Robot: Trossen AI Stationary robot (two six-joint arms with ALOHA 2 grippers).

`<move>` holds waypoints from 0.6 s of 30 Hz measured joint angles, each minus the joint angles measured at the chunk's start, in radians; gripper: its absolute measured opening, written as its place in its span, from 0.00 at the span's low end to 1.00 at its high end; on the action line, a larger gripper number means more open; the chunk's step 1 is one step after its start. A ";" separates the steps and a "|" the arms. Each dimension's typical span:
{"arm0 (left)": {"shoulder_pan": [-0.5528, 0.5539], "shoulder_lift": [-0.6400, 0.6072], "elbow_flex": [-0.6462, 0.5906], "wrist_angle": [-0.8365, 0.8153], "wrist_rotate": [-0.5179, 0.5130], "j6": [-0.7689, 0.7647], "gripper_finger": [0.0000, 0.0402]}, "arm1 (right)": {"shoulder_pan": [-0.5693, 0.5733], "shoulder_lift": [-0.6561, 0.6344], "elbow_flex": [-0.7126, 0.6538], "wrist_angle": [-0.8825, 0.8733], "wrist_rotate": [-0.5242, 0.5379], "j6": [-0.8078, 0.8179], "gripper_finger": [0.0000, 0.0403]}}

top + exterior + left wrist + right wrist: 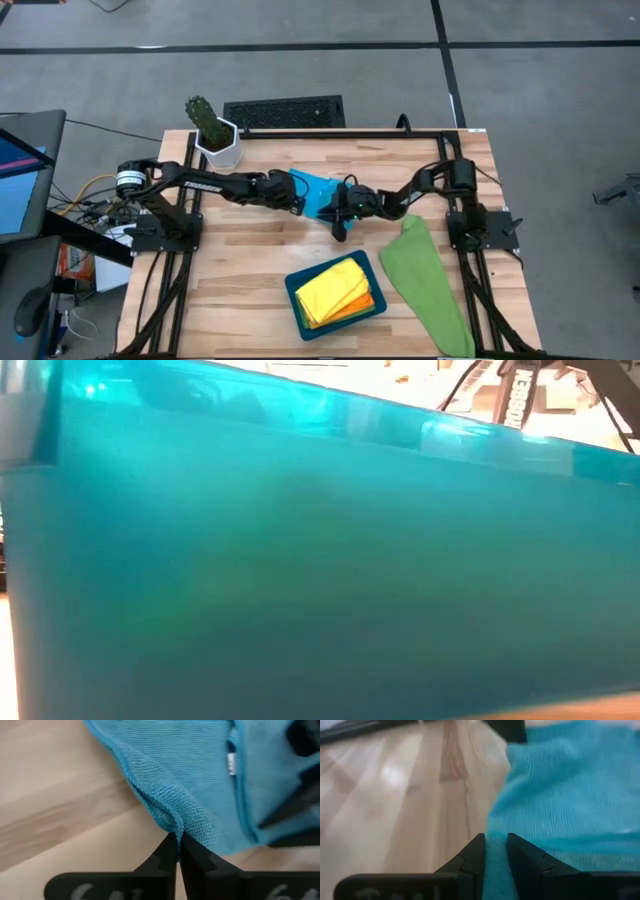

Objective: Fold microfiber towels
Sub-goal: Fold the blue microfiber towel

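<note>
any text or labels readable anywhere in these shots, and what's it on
Nothing reads with certainty.
Low view: white lettering on the dark arm link, running sideways and blurred; it may read "TROSSEN".
Left wrist view: a small white tag on the blue towel, print too small to read.
Left wrist view: pale marks on the gripper body, cut off and unreadable.
High view: no readable text.

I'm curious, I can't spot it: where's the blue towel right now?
In the high view the blue towel lies mid-table, pinched between the left gripper and right gripper, behind the tray.
</note>
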 joint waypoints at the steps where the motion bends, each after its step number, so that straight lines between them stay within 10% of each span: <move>1: 0.000 0.000 0.008 -0.008 0.006 0.011 0.00 | -0.004 0.010 0.001 0.001 0.000 -0.004 0.26; 10: 0.000 -0.002 0.101 -0.069 0.010 0.128 0.00 | -0.036 0.029 0.004 0.002 -0.035 -0.018 0.26; 18: -0.003 -0.003 0.193 -0.136 0.033 0.262 0.00 | -0.074 -0.301 -0.040 -0.128 -0.073 0.027 0.26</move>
